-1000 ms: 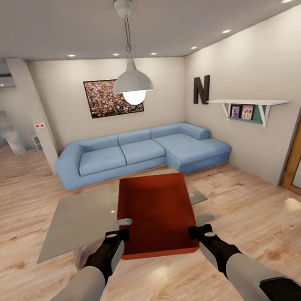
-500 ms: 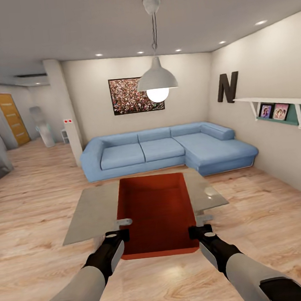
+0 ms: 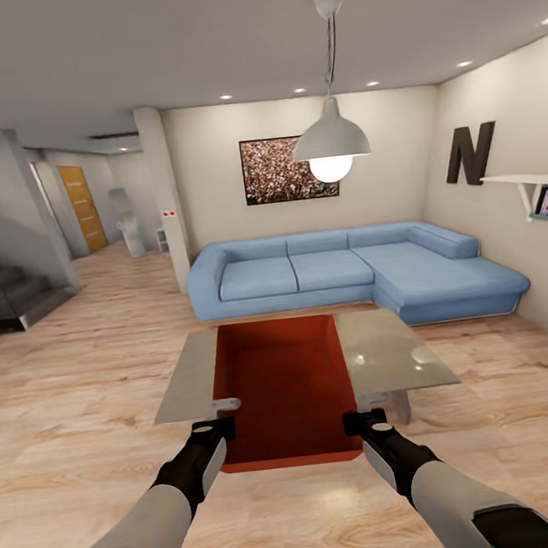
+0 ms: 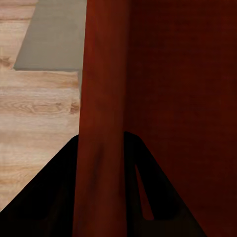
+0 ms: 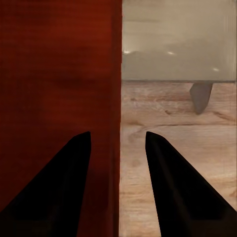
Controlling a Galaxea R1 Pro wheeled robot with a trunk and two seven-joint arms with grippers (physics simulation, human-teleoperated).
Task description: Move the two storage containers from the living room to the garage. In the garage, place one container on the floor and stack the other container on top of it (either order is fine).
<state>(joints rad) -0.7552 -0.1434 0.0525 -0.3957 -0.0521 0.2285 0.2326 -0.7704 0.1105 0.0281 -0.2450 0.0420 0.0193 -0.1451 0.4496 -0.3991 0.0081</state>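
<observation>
I hold one orange-red storage container (image 3: 286,391) level in front of me, over the living room's wood-plank floor (image 3: 86,412). My left gripper (image 3: 219,430) is shut on its left wall near the front corner. My right gripper (image 3: 354,422) is open around the right wall. In the left wrist view the dark fingers (image 4: 59,187) clasp the red wall (image 4: 103,98) of the container. In the right wrist view the two fingers (image 5: 173,187) straddle the container's wall (image 5: 116,74). Only this one container is in sight.
A glass coffee table (image 3: 392,354) stands just beyond and partly under the container. Behind it is a blue corner sofa (image 3: 350,270). A pendant lamp (image 3: 330,141) hangs above. At the left are stairs (image 3: 6,289), a pillar (image 3: 164,193) and a hallway with an orange door (image 3: 81,206).
The whole view has swung left: sofa, table and lamp slid to the right, and the hallway, door and stairs came into sight. Container and grippers keep the same place in the picture.
</observation>
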